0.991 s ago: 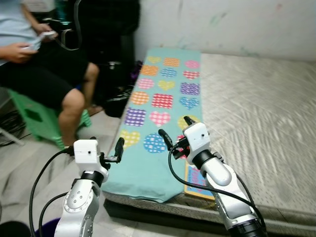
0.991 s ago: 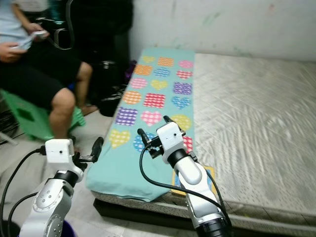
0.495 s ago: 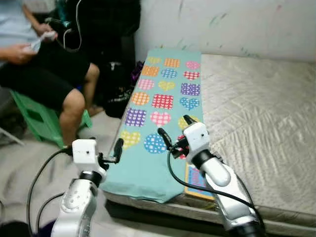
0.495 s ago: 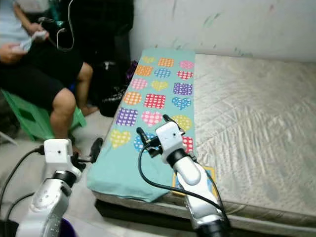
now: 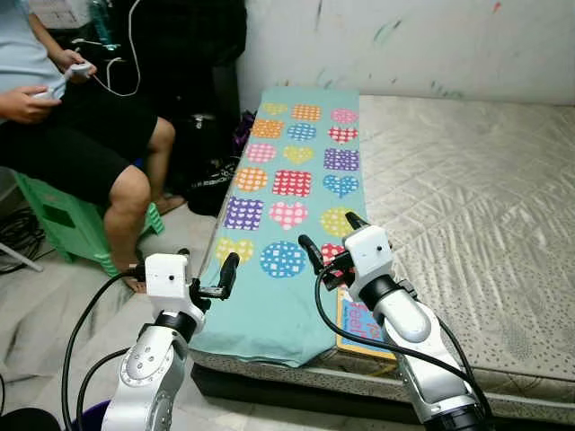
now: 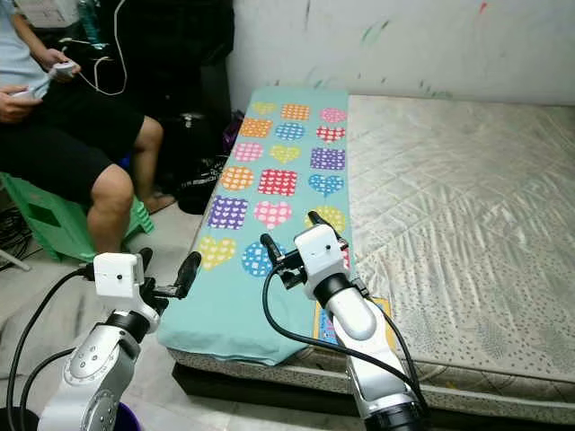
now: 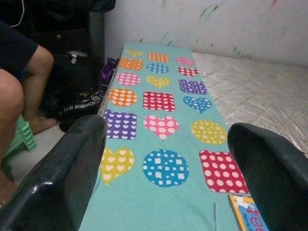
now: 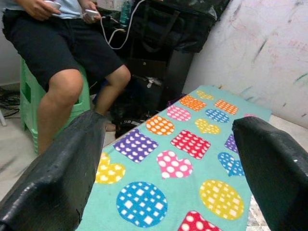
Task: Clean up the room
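1. The left gripper (image 5: 207, 272) hovers at the near left edge of the bed, beside the hanging corner of the blanket (image 5: 292, 193). Its fingers (image 7: 67, 178) stand wide apart, holding and touching nothing.
2. The right gripper (image 5: 331, 244) hovers over the near end of the blanket, above the patterned shapes. Its fingers (image 8: 57, 173) are also spread wide and hold nothing.
3. The teal blanket, printed with coloured hearts, squares and circles, lies in a long strip along the left side of the mattress (image 5: 467, 197), from the wall to the near edge, where it droops over.
4. A book (image 5: 359, 319) with an orange border lies on the mattress just beside the blanket's near right corner, partly under the right arm.
5. To the left, a person (image 5: 81, 135) in dark shorts sits on a green stool (image 5: 63, 215), holding a small device with a white cable. A dark bag (image 5: 211, 184) sits on the floor between the person and the bed.
6. Compared with a second ago, both grippers keep about the same pose and spread; the camera has shifted slightly, and the person's hands have moved.
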Available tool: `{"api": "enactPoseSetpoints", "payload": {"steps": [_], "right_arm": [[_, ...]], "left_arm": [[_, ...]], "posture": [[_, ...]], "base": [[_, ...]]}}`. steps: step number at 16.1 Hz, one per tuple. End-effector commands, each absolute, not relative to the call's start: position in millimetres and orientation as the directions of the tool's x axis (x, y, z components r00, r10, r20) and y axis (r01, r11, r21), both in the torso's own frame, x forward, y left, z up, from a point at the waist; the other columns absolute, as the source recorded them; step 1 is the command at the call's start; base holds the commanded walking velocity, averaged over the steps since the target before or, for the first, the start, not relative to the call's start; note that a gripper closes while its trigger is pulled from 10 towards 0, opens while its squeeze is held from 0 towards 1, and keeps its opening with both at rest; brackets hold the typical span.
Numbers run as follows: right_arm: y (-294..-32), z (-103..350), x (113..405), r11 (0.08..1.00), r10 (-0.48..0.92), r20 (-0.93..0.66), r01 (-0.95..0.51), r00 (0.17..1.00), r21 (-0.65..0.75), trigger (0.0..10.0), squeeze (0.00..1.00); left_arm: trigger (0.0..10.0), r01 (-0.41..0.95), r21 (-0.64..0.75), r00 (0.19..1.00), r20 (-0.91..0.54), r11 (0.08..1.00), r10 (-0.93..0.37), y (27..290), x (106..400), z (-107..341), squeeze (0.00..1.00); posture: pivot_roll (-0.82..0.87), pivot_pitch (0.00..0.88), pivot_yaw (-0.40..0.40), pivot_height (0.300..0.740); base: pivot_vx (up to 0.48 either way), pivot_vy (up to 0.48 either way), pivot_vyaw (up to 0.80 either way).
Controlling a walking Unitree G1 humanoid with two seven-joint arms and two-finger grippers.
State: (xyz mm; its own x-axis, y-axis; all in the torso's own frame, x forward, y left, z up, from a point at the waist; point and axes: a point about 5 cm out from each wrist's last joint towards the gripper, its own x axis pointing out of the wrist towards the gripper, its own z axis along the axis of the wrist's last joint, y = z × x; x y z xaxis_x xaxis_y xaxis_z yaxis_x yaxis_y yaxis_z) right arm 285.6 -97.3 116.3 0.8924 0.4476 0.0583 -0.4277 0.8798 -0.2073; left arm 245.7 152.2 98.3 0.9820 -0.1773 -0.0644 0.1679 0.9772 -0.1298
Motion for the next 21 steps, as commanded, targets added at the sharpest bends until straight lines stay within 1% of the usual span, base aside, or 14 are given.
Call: {"api": "enactPoseSetpoints", "payload": {"steps": [1, 2, 8, 15, 17, 20, 21], "right_arm": [[-95.9, 121.8, 285.9, 0.88, 0.45, 0.084, -0.426, 0.889, -0.212, 10.0, 0.0], [-95.7, 121.9, 285.8, 0.879, 0.451, 0.084, -0.426, 0.889, -0.212, 10.0, 0.0], [-96.0, 122.0, 286.6, 0.878, 0.452, 0.084, -0.426, 0.888, -0.217, 10.0, 0.0], [-95.7, 122.0, 287.1, 0.877, 0.453, 0.083, -0.426, 0.888, -0.222, 10.0, 0.0], [-95.9, 122.0, 287.1, 0.877, 0.453, 0.084, -0.426, 0.888, -0.224, 10.0, 0.0], [-96.1, 122.0, 287.2, 0.877, 0.452, 0.084, -0.426, 0.888, -0.224, 10.0, 0.0], [-96.1, 122.0, 287.2, 0.876, 0.453, 0.084, -0.426, 0.888, -0.225, 10.0, 0.0]], "left_arm": [[10.0, 0.165, -0.112, 0.983, -0.057, 0.98, -0.173, 153.6, 246.9, 101.5, 0.0], [10.0, 0.165, -0.111, 0.983, -0.057, 0.98, -0.173, 153.6, 247.0, 101.5, 0.0], [10.0, 0.165, -0.114, 0.983, -0.056, 0.98, -0.172, 153.1, 248.0, 101.7, 0.0], [10.0, 0.166, -0.126, 0.984, -0.045, 0.978, -0.172, 152.9, 248.7, 102.4, 0.0], [10.0, 0.2, -0.129, 0.979, -0.02, 0.971, -0.204, 149.6, 247.9, 105.4, 0.0], [10.0, 0.209, -0.135, 0.977, -0.01, 0.969, -0.212, 148.7, 247.5, 106.8, 0.0], [10.0, 0.213, -0.135, 0.976, -0.008, 0.968, -0.216, 148.4, 247.4, 107.1, 0.0]], "posture": [[-0.17, 0.004, 0.018, 0.74], [-0.17, 0.004, 0.018, 0.74], [-0.17, 0.003, 0.017, 0.74], [-0.17, 0.0, 0.016, 0.74], [-0.17, 0.0, 0.016, 0.74], [-0.17, 0.003, 0.015, 0.74], [-0.17, 0.004, 0.017, 0.74]], "base": [[0.0, 0.0, 0.0], [0.0, 0.0, 0.0], [0.0, -0.267, 0.0], [0.0, 0.0, 0.0], [0.0, 0.0, 0.0], [0.0, 0.0, 0.0], [0.277, 0.0, 0.0]]}}
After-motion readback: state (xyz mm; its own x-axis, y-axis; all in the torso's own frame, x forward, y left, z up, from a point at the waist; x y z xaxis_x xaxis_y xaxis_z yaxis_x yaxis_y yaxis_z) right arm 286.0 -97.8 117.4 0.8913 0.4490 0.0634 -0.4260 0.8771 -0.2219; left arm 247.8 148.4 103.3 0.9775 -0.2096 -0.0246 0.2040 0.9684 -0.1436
